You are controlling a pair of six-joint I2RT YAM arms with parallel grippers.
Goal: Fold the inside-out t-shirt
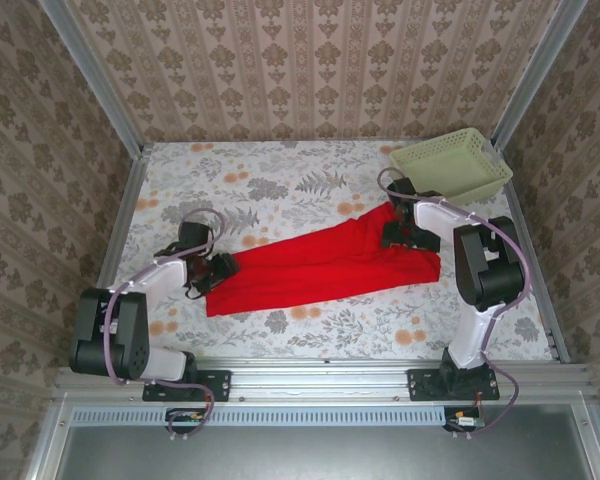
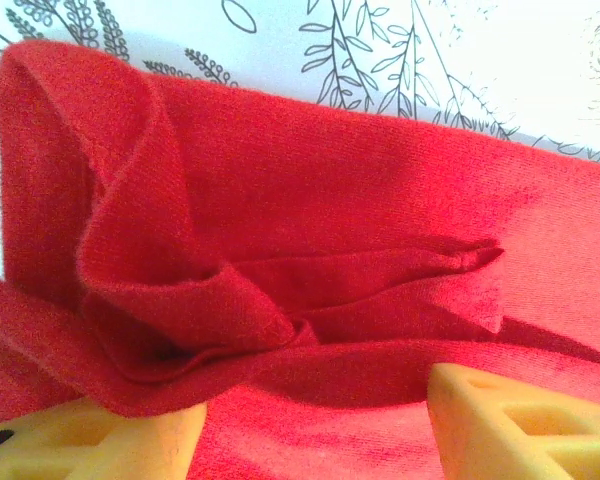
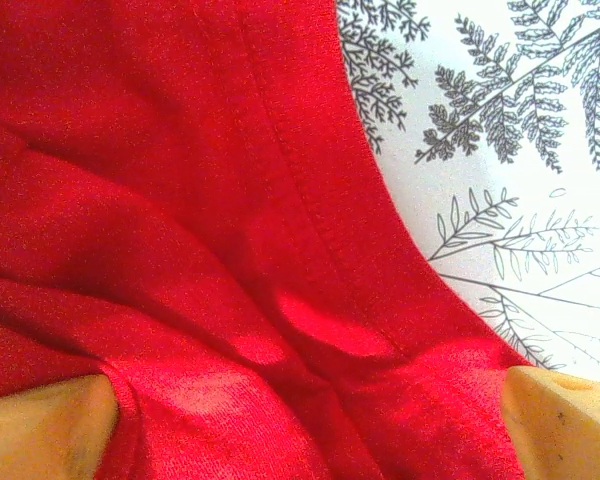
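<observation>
The red t-shirt (image 1: 320, 265) lies mid-counter (image 1: 280, 190), its ends under the spread left gripper (image 1: 221, 268) and the spread right gripper (image 1: 398, 237).

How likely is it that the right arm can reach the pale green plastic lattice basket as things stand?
Probably yes. The pale green plastic basket sits just beyond the right gripper, nothing standing between them, and its jaws are open over the red cloth t-shirt.
</observation>
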